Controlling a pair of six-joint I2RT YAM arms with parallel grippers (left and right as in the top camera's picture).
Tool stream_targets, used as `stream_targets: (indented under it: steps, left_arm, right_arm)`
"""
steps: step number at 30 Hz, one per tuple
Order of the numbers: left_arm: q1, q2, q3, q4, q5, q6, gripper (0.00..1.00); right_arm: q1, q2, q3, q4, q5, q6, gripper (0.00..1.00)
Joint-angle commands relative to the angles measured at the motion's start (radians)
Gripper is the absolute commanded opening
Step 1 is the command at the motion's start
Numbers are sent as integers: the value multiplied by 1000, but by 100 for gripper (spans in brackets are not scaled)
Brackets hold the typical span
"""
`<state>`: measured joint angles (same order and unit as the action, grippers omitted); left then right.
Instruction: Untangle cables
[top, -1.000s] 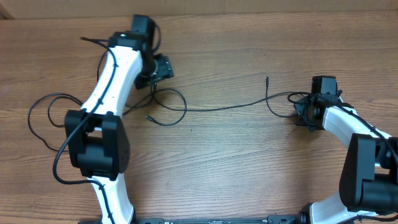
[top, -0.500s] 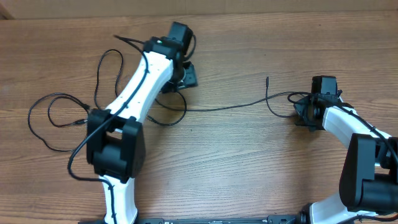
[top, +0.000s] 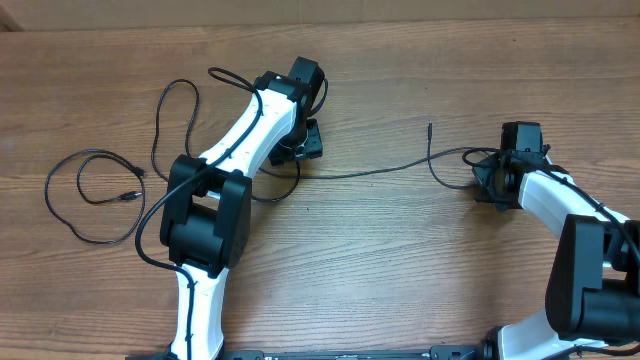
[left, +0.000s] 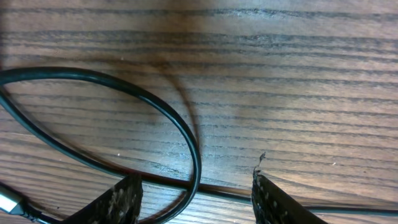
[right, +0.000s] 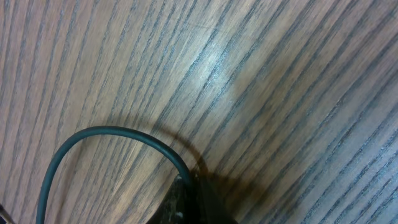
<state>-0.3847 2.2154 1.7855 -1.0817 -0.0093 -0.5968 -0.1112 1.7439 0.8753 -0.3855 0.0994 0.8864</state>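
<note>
A long thin black cable runs across the table's middle, and its plug end lies just left of my right gripper. That gripper is shut on the cable, which curves out of the closed tips. My left gripper hovers low over the cable's left part. In the left wrist view the gripper stands open, and a cable loop and a thinner strand cross between its fingers. Another cable lies looped at the far left.
The left arm stretches diagonally over the left half of the wooden table, covering part of the cables. The right arm sits along the right edge. A cable loop rises toward the table's back edge.
My left arm has swung right and slightly nearer, carrying its gripper over the long cable's left end. The looped cable at the far left is now uncovered. The right gripper has not moved.
</note>
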Motion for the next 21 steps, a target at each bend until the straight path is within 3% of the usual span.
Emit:
stream_targets:
  steps: [1,11,13,19,21]
  left_arm:
    - [-3,5,-1,-7,-17,-10,56]
    - [-3,5,-114,117,-16,-13,54]
    - [-3,5,-138,149,-17,-13,46]
    - [0,5,-163,183,-22,-13,4]
    - [5,3,-158,176,-23,-11,4]
  right_arm:
    - [13,69,-55,-27,-58,4,5]
    - [13,69,-55,-31,-58,4,5]
    - [13,69,-55,-30,-58,4,5]
    - [13,69,-55,-30,-58,4,5]
    - [13,69,-55,-30,-58,4,5]
